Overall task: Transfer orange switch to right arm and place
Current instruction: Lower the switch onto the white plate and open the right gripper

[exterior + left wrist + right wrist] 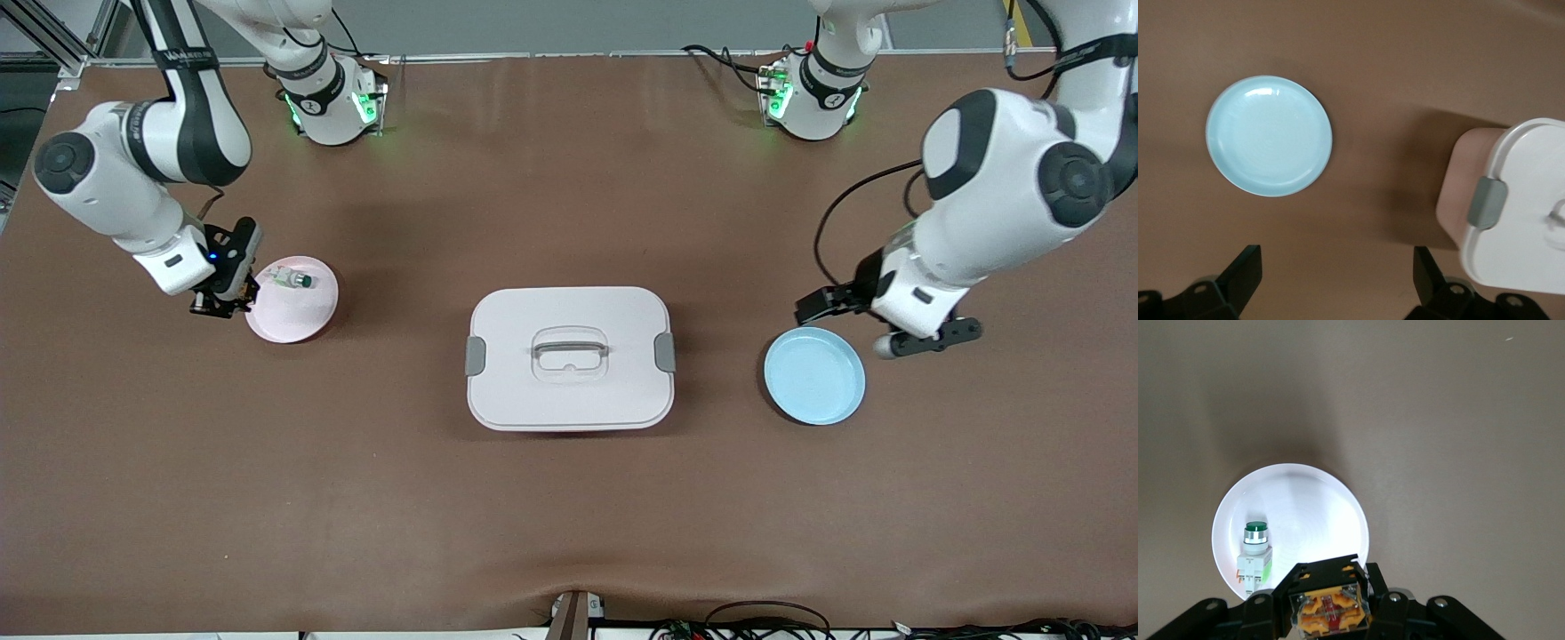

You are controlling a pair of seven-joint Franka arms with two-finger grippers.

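Observation:
My right gripper [220,300] is shut on the orange switch [1328,613], a small black block with orange parts. It holds the switch well above the rim of the pink plate [307,311], on the rim's side toward the right arm's end of the table. The right wrist view shows the gripper [1330,590] above that plate's rim [1338,513]. My left gripper [846,327] is open and empty, high over the table at the edge of the blue plate [813,378]. Its wrist view shows its jaws wide apart around bare table [1337,280], with the blue plate [1269,136] a short way off.
A small whitish piece with a green tip [292,279] lies on the pink plate, and also shows in the right wrist view [1255,550]. A white lidded box with grey latches [569,357] stands mid-table between the plates, and its corner shows in the left wrist view [1518,213].

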